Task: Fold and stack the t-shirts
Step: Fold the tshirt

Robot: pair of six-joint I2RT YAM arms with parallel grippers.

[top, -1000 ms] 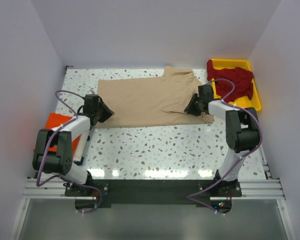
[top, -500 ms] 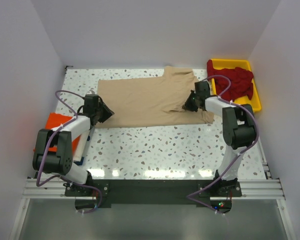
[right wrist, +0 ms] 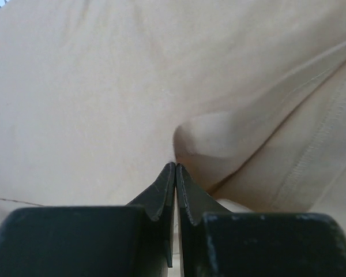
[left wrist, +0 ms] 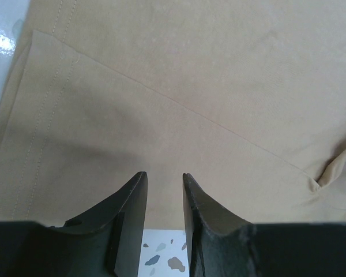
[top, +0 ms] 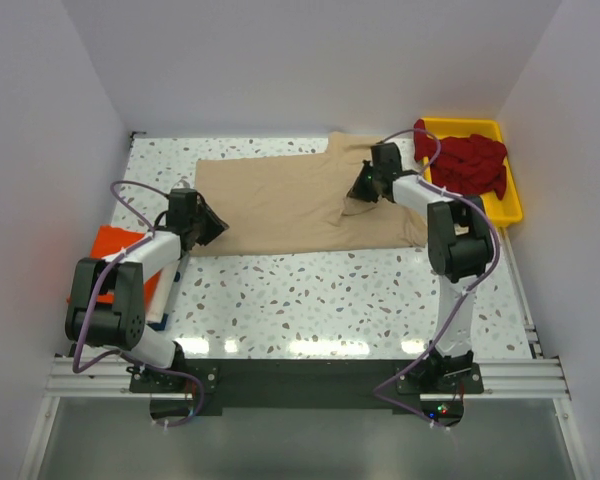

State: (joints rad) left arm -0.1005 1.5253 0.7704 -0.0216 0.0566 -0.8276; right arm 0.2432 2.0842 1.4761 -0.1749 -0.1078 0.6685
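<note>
Top external view: we see a beige t-shirt (top: pixel 280 205) spread flat across the far half of a speckled white table (top: pixel 310 290), its hem toward the left and its collar end toward the right. Our left gripper (top: pixel 212 228) rests at the shirt's near left corner; in the left wrist view its two dark fingers stand slightly apart over the hem edge, with nothing pinched between them. Our right gripper (top: pixel 358 192) sits on the right part of the shirt, near a sleeve; in the right wrist view its fingers are pressed together, nipping a small raised pucker of beige cloth at their tips. At the far right corner a yellow tray (top: pixel 512 205) holds crumpled dark red t-shirts (top: pixel 470 162). On the left edge, beside the left arm, lies a bright orange t-shirt (top: pixel 115 250), well apart from the beige one.
</note>
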